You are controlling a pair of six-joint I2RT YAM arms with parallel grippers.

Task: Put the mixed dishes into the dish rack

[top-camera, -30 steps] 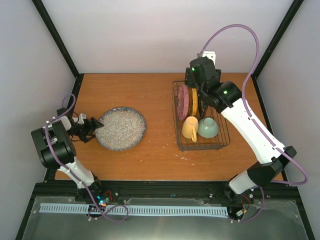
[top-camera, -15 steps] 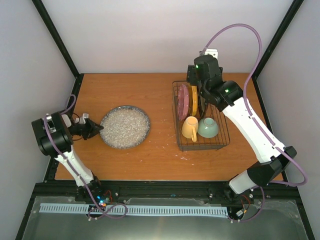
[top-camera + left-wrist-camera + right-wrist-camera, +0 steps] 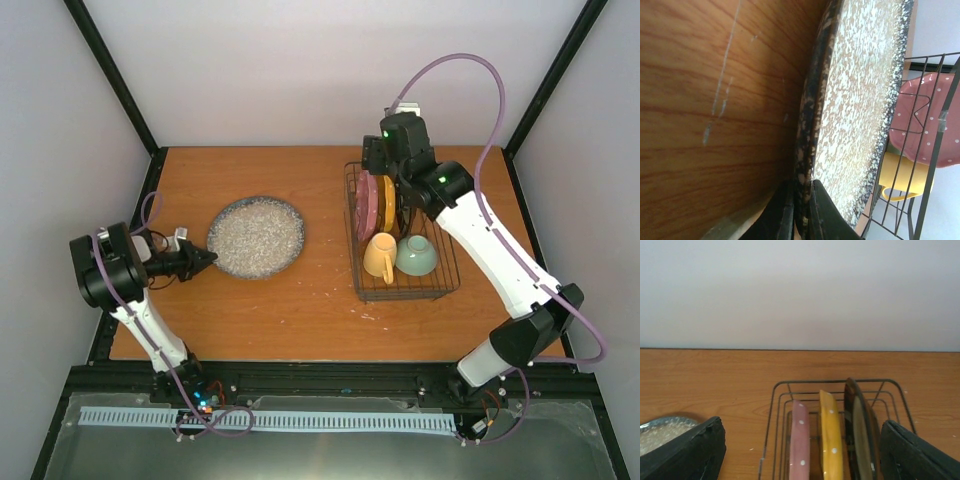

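Left gripper (image 3: 801, 200) pinches the left rim of the speckled plate (image 3: 257, 236), on the left of the table (image 3: 300, 310). Rack (image 3: 405, 296) stands at right, with upright plates (image 3: 367, 203), mug (image 3: 379, 257) and bowl (image 3: 416, 255) inside. Right gripper (image 3: 802, 440) gapes wide over its far end.

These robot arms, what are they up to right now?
They are loading dishes into a wire dish rack. The left gripper pinches the rim of a speckled plate lying on the table. The right gripper hangs open over the rack, which already holds upright plates, a yellow mug and a green bowl.
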